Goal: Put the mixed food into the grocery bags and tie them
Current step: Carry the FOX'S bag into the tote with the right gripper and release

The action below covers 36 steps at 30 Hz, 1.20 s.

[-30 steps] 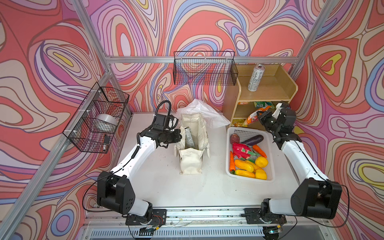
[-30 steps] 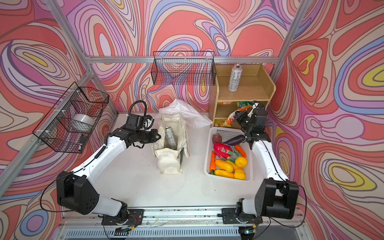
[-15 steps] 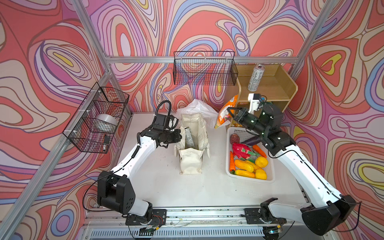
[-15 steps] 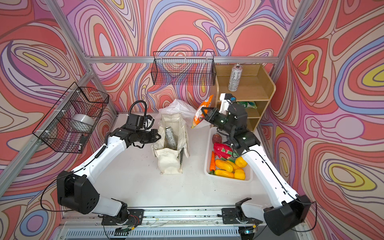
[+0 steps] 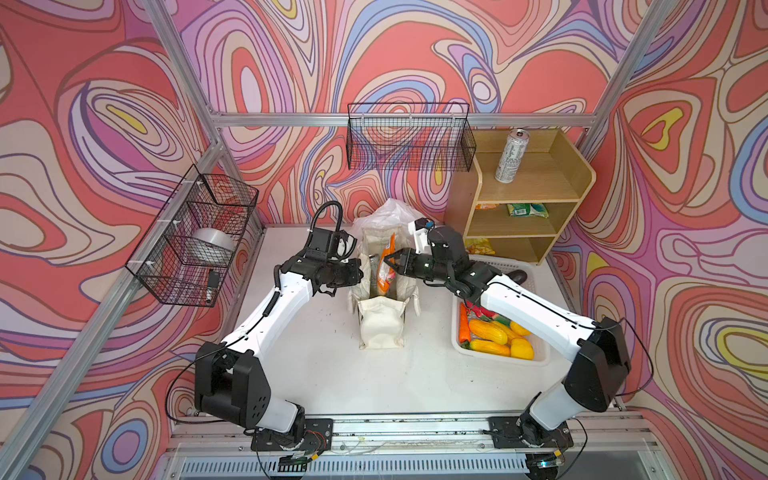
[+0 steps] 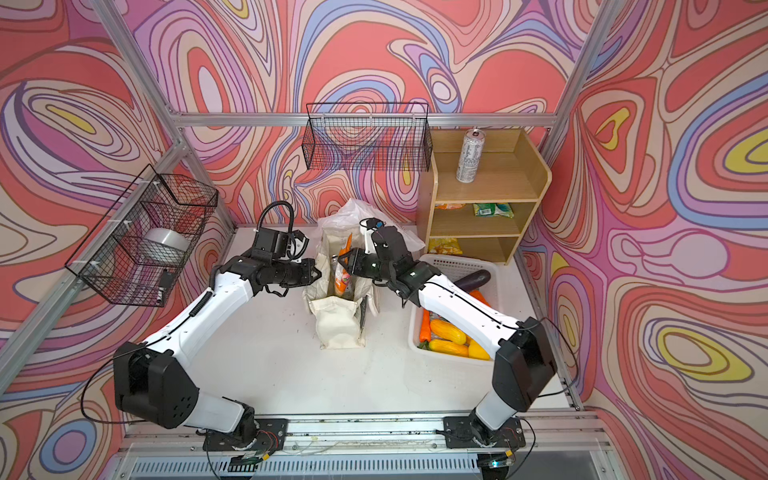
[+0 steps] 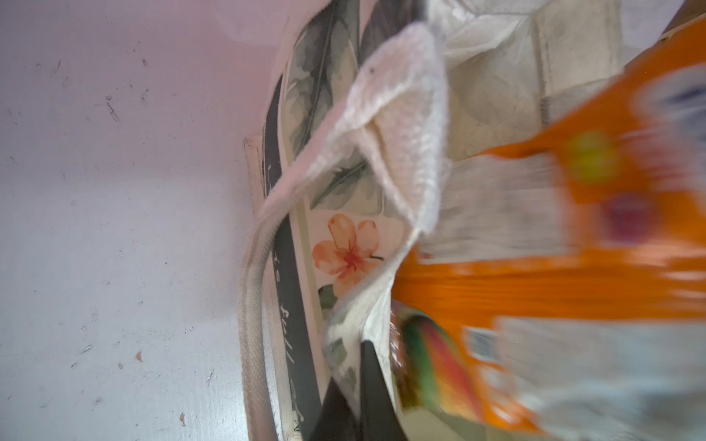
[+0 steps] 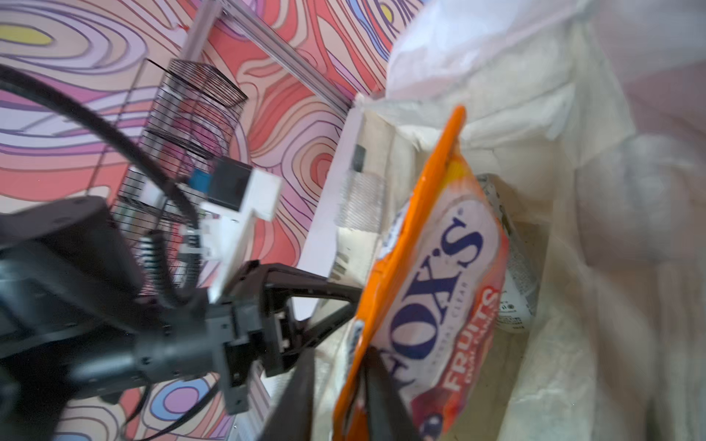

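Right tool (image 5: 390, 266), jaws now parted, has carried orange snack packet (image 5: 384, 280) into canvas tote (image 5: 381, 328), left tool (image 5: 360, 271) pinching its rim; packet bottom hidden.

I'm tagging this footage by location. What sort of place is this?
Most likely a robot lab cell staged as a mock grocery corner: two white-and-black robot arms on a metal base rail, a silver aluminium frame holding swirly printed wall panels, and a small wooden shelf unit with a tall silver drink can.
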Each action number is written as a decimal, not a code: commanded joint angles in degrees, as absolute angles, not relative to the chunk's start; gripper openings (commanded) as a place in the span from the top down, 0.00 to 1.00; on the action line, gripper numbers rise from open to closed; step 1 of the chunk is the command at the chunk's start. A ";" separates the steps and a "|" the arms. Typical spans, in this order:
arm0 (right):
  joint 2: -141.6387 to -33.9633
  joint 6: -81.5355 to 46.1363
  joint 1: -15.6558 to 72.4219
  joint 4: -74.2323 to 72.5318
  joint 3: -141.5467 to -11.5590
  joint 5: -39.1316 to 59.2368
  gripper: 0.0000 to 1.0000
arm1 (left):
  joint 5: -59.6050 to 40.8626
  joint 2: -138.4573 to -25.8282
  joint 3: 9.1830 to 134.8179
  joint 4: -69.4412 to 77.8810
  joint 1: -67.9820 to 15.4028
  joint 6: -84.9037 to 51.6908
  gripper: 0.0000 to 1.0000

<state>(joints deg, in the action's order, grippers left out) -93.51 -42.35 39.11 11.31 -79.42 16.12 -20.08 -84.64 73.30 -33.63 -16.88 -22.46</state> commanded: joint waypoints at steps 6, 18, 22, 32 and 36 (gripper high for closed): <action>-84.91 -31.75 39.34 23.00 -81.49 3.48 0.25 | -18.97 -83.97 74.27 -37.18 -17.20 -20.74 1.00; -97.65 -26.86 39.20 30.51 -86.85 -2.21 0.36 | -19.14 -83.41 74.55 -37.81 -17.22 -19.97 1.00; -97.71 -26.62 39.49 29.21 -91.45 3.90 1.00 | -15.77 -81.26 78.57 -42.44 -16.50 -19.86 1.00; -98.92 -33.16 43.20 23.13 -96.23 10.57 1.00 | -15.55 -73.99 80.76 -43.93 -6.47 -18.61 1.00; -106.00 -34.36 46.20 20.57 -100.81 10.97 1.00 | -13.12 -73.96 78.14 -42.63 -2.64 -15.91 1.00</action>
